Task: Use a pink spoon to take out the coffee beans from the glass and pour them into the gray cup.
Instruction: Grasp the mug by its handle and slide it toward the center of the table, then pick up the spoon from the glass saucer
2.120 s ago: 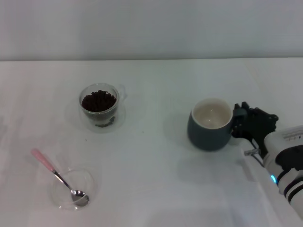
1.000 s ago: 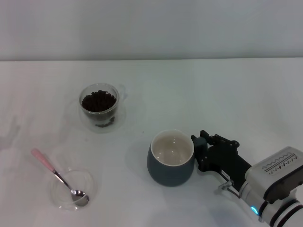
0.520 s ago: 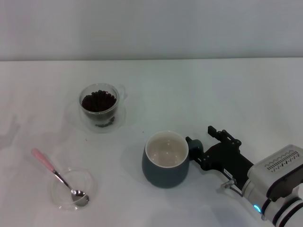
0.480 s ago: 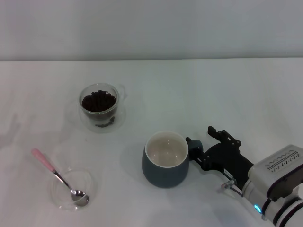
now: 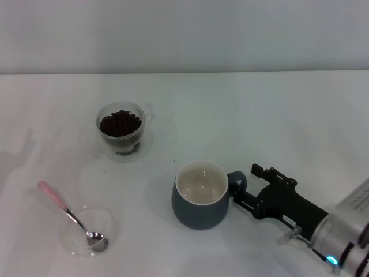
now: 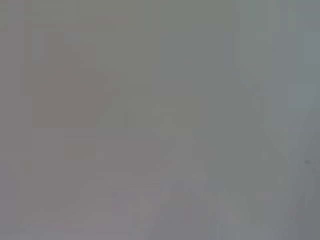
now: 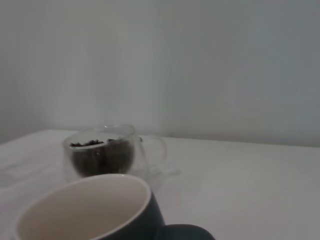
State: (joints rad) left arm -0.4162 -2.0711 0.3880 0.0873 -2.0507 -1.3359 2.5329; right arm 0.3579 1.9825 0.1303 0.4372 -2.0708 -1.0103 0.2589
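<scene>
The gray cup (image 5: 199,195) stands upright mid-table, its cream inside bare, its handle (image 5: 236,180) pointing right. My right gripper (image 5: 245,186) is open just right of that handle, one finger on each side, not clamping it. The glass (image 5: 120,128) holding coffee beans (image 5: 120,122) stands at the back left on a clear saucer. The pink spoon (image 5: 60,206) lies front left with its metal bowl in a flat clear dish (image 5: 87,232). In the right wrist view the gray cup (image 7: 85,210) is close and the glass (image 7: 102,152) behind it. The left gripper is out of view.
The white table (image 5: 271,121) ends at a pale wall behind. My right arm (image 5: 340,242) enters from the front right corner. The left wrist view shows only a flat grey blur.
The right gripper carried the gray cup from the right side to mid-table, set it down, opened, and has drawn back slightly to the right. Glass and spoon have not moved.
</scene>
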